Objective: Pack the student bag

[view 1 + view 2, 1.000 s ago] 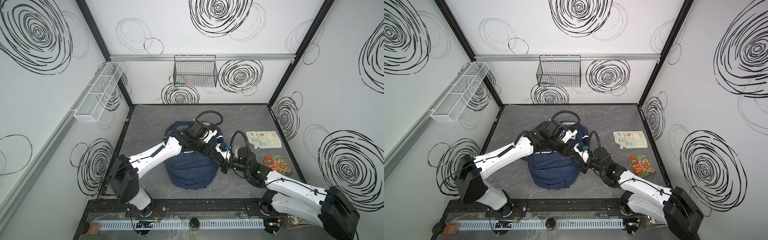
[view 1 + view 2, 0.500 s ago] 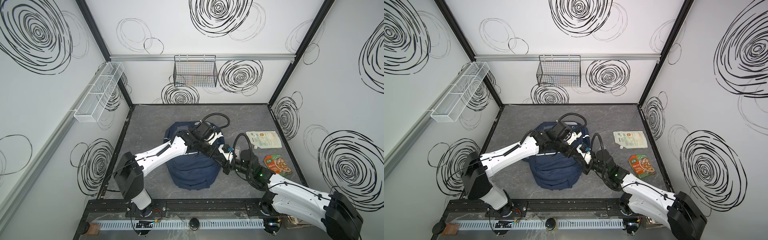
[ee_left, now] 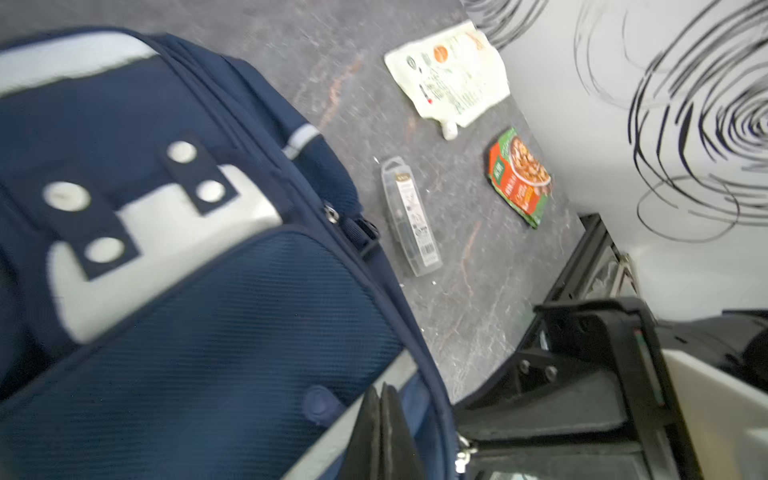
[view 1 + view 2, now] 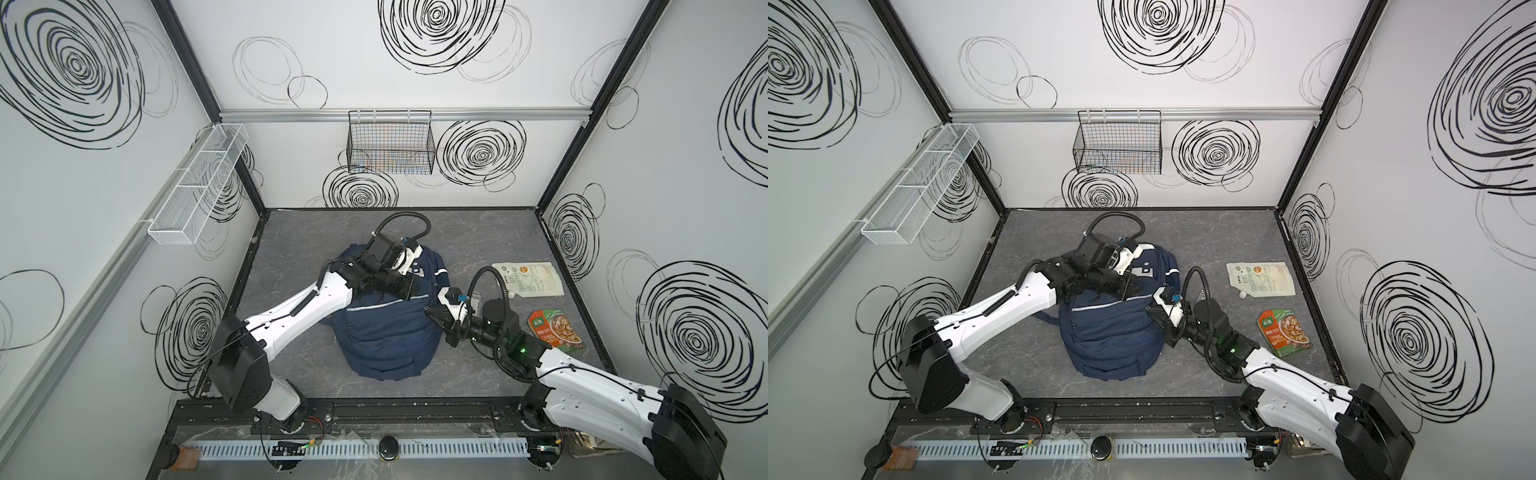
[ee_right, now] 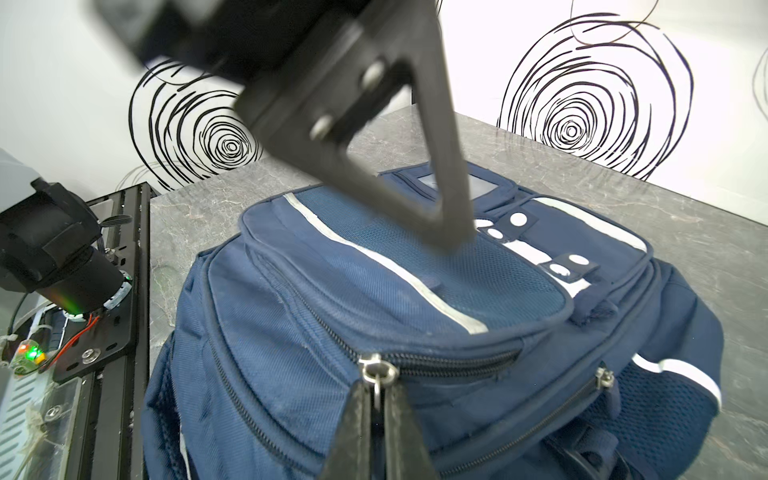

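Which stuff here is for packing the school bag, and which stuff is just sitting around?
For the job:
- student bag
- zipper pull, pinched by the right gripper
- left gripper, shut, tip on the bag's front
- probably to pack: white pouch, orange-green packet, clear case

Just sitting around:
- black wire basket, on the back wall
- white mesh rack, on the side wall

Navy student bag (image 4: 386, 332), silver stripes, white dotted patch, lying front-up mid-table, zippers closed
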